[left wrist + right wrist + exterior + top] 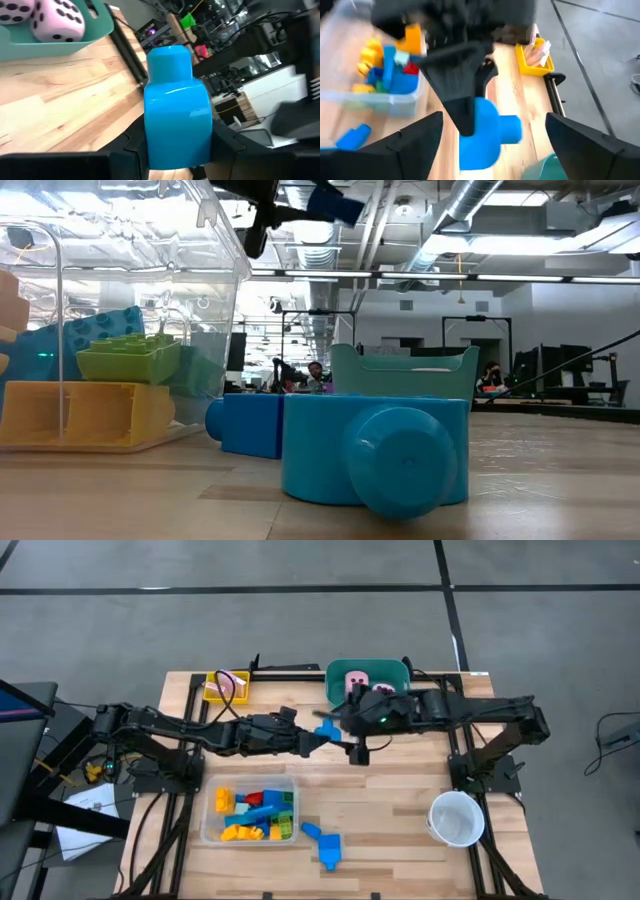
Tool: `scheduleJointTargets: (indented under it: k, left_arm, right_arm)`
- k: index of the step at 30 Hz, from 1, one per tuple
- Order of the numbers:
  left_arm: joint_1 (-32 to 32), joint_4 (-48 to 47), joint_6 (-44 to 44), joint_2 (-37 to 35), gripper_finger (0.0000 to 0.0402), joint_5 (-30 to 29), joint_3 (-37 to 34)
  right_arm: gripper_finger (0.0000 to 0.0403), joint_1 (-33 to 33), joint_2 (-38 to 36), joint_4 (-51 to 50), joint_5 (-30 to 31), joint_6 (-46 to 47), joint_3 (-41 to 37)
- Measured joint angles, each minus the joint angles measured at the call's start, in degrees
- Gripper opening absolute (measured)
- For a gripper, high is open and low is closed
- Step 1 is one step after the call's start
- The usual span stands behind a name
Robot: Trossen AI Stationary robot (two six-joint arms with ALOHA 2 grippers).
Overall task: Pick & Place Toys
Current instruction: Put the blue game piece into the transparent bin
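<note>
Held block: the left gripper (pixel 318 736) is clamped on a blue building block (pixel 176 107), fingers pressed against its two flat sides, so the block sits in mid-air above the table's middle, well clear of the wood.
Why held so: the stud end points forward, away from the left wrist, which leaves the free end clear for the right gripper to draw away; I judge this a hand-over between the arms rather than a drop.
Right gripper: the right gripper (pixel 358 745) has its fingers (pixel 585 145) standing wide apart, one on each side of the same block (pixel 487 132), not touching it as far as I can tell.
Likely destination: the clear tray near the front lies on the left arm's side, which would explain passing the block across.
Block's look: smooth, glossy bright-blue plastic, a rounded body with one round stud on its end; rigid, easy to pinch on the flat faces.
Other toys: two pink foam dice (pixel 55 22) with dark dots already lie in the teal tub; a mix of blue, yellow-orange, red and green blocks (pixel 255 815) fills the clear tray (pixel 208 832) near the front; two more blue blocks (pixel 322 842) lie loose on the table just beside that tray.
Cards: pink-white cards (pixel 540 52) rest in the small yellow tray (pixel 213 693) at the far left.
White cup: the white cup (pixel 457 818) stands apart at the front right.
</note>
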Motion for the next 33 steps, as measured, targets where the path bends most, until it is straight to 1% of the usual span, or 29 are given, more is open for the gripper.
scheduleJointTargets:
  k: [2,6,14,20,23,25,30,33]
  left_arm:
    - [0.00,-1.26,-0.10,-0.11,0.0120,0.46,0.00]
    - [-0.02,-3.47,-0.14,-0.43,0.0120,4.52,-0.03]
    - [-1.33,-8.54,1.02,-0.43,0.0120,16.26,-0.04]
    - [-4.31,-9.31,4.33,-0.43,0.0120,28.07,-0.04]
    - [-6.56,-9.93,4.69,-0.77,0.0120,32.12,-0.04]
    - [-8.04,-12.11,4.78,-1.53,0.0120,33.05,-0.04]
    - [-11.18,-22.21,4.63,-6.09,0.0120,33.05,-0.09]
    - [-12.34,-27.14,4.21,-10.41,0.0120,30.93,-0.08]
  right_arm:
    - [0.0349,-0.39,-1.62,0.30,-0.35,1.45,0.00]
    - [0.0357,-1.64,-5.58,0.25,-0.16,5.14,0.02]
    - [0.0358,-6.23,-11.06,-1.75,0.08,11.06,0.02]
    - [0.0358,-8.43,-12.52,-4.36,0.09,11.53,0.02]
    - [0.0358,-8.65,-12.74,-5.11,0.08,11.53,0.02]
    - [0.0358,-8.65,-12.89,-4.93,0.07,11.53,0.02]
    - [0.0358,-8.65,-12.87,-4.89,0.07,11.54,0.02]
    - [0.0358,-8.65,-12.89,-4.69,0.07,11.55,0.02]
